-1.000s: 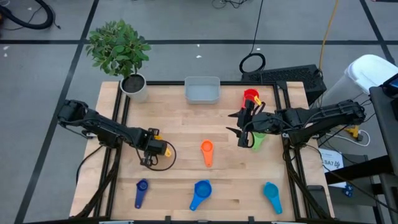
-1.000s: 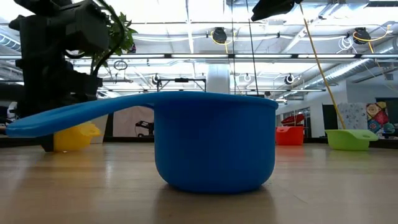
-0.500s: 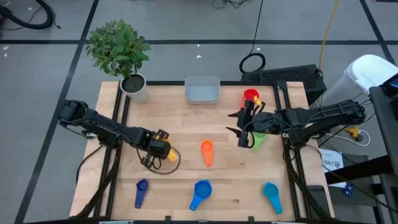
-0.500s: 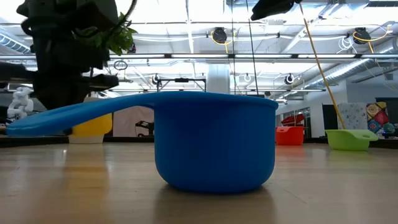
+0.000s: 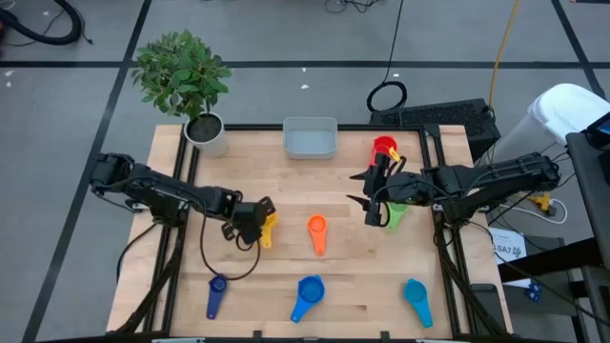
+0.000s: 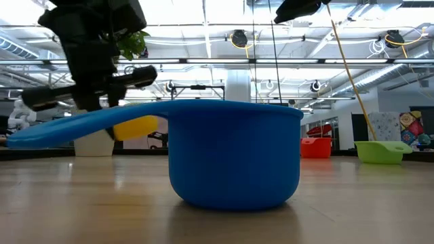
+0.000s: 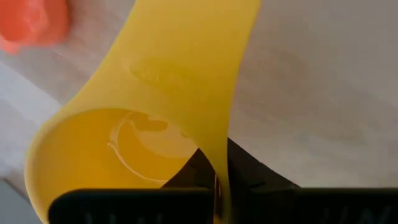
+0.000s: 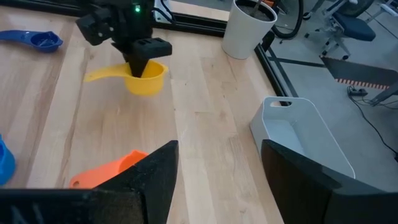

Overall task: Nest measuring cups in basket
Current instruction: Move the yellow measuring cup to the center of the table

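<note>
My left gripper (image 5: 254, 219) is shut on the yellow cup (image 5: 267, 229), left of the orange cup (image 5: 317, 232) at mid table. In the low view the yellow cup (image 6: 139, 127) hangs above the tabletop. My right gripper (image 5: 372, 197) is open and empty, over the table's right part beside the green cup (image 5: 394, 215). The red cup (image 5: 384, 147) lies behind it. The dark blue (image 5: 216, 294), bright blue (image 5: 307, 297) and teal (image 5: 416, 301) cups lie along the near edge. The grey basket (image 5: 310, 139) stands at the far edge. My left gripper pinches the yellow cup's side wall (image 7: 214, 155), one finger inside the bowl (image 8: 142, 67) and one outside. The fingers come from above, pointing down. The cup is lifted clear of the table, roughly upright, its handle (image 8: 102, 75) sticking out toward the near edge.
A white plant pot (image 5: 208, 133) with a leafy plant stands at the far left corner. A black frame (image 5: 186, 162) runs along the table's left, right and far sides. Bare wood lies between the basket and the orange cup.
My left gripper has moved toward the table's right edge, toward the orange cup, carrying the yellow cup. The cup, which stood on the table a second ago, is now lifted clear.
</note>
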Action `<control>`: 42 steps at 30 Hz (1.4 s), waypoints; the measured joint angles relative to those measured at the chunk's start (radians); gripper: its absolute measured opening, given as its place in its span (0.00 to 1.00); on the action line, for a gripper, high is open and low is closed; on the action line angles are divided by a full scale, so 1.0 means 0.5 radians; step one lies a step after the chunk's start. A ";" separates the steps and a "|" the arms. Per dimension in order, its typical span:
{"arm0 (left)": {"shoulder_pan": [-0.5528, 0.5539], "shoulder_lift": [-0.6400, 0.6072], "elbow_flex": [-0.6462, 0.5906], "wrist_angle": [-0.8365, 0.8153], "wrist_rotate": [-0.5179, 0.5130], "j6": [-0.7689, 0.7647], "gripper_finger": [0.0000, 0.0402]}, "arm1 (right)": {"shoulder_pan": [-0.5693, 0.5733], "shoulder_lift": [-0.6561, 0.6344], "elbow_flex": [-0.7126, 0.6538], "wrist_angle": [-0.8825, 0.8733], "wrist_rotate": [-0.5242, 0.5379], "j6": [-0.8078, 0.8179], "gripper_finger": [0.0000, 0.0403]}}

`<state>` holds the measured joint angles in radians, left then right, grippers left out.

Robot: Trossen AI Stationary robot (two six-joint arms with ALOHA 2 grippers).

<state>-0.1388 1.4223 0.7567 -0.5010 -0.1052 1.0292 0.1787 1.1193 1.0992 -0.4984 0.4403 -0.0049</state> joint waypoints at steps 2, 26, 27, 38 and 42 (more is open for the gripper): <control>0.035 0.000 0.000 0.050 0.000 0.113 0.03 | 0.000 0.000 0.000 0.000 -0.024 0.002 0.56; 0.196 0.726 0.855 -0.463 -0.016 0.637 0.03 | 0.013 0.003 0.000 -0.317 -0.098 0.258 0.56; 0.212 0.760 0.864 -0.470 -0.016 0.654 0.02 | 0.023 0.003 -0.001 -0.341 -0.098 0.269 0.56; 0.276 0.937 0.865 -0.456 -0.018 0.689 0.05 | 0.130 0.003 -0.001 -0.391 -0.098 0.353 0.56; 0.277 0.895 0.863 -0.389 -0.021 0.606 0.05 | 0.145 0.003 -0.001 -0.391 -0.097 0.354 0.56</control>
<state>-0.0002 1.8699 1.1881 -0.6955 -0.1157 1.3321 0.2512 1.1206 1.0988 -0.6937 0.3920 0.1722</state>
